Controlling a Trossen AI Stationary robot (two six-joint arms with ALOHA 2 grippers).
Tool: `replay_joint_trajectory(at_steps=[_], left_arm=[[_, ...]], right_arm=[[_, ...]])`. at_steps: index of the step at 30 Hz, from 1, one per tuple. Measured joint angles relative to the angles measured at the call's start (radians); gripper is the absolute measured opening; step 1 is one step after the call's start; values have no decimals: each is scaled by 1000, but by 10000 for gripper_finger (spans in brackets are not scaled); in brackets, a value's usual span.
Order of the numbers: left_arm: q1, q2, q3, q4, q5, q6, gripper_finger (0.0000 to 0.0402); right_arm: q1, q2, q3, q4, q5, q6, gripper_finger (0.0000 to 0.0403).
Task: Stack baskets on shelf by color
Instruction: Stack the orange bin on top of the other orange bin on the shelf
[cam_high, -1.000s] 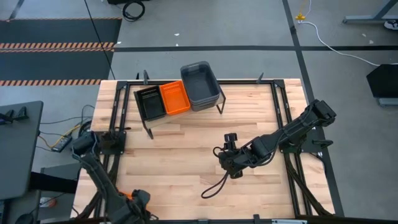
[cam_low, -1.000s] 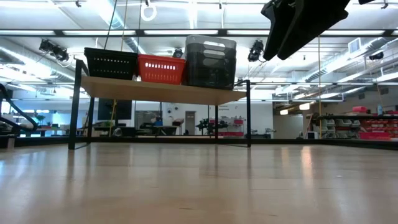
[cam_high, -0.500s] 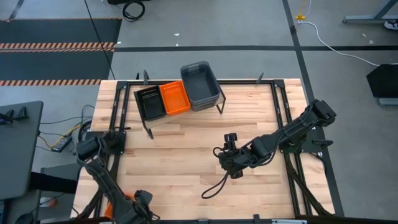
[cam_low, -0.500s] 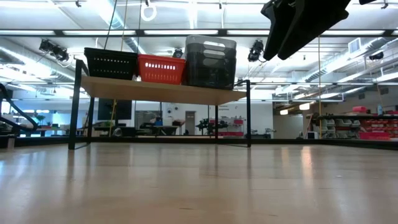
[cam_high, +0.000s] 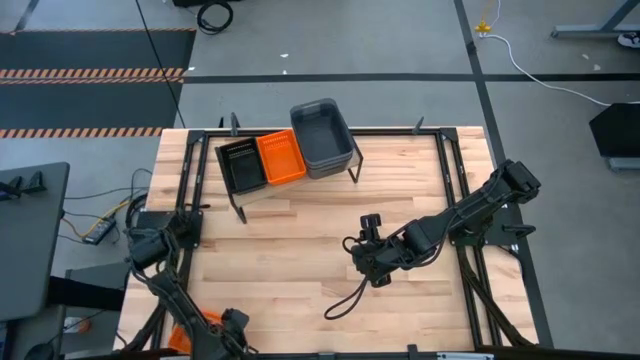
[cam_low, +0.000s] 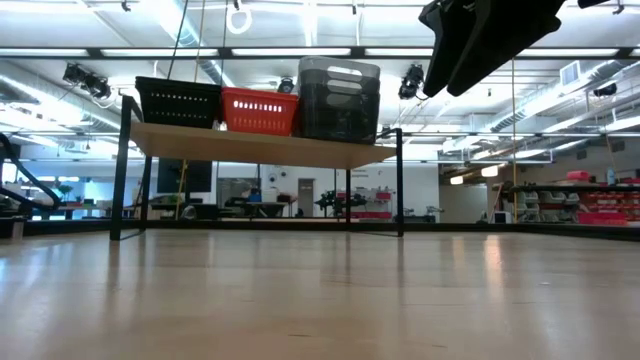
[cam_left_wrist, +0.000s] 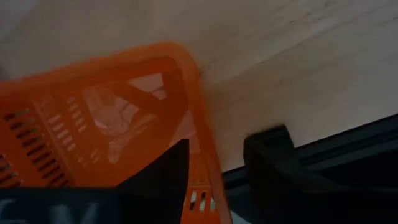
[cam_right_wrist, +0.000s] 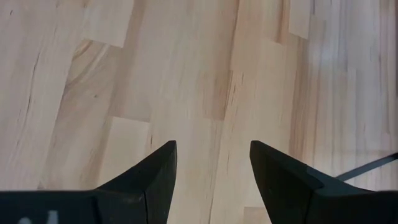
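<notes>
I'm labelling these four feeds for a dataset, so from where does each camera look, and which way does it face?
High view: above the table, looking straight down; shows both arms, the shelf and baskets.
Low view: at tabletop height, looking level at the shelf; one dark arm shows at the top.
Left wrist view: on the left arm, facing an orange basket straddled by the left pincer.
Right wrist view: on the right arm, facing bare tabletop past the open right pincer.
Shared: high and low views both show the shelf.

a big open lab or workshop: strip ceiling lights (cam_low: 300, 52), distant storage racks (cam_low: 580, 205), grey concrete floor (cam_high: 330, 100).
</notes>
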Motion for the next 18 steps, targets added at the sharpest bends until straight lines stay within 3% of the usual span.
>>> replay_joint_trajectory(at_steps=[5,10,18], left_arm=[[41,-1,0,-8,1,159,110],[114,-1,0,-19,-1,378,18],[227,-4,14,-123,-1,654,5]], right_arm=[[0,0,0,1,0,9,210],[0,0,0,1,0,29,210],[6,0,0,-29,-9,74,210]])
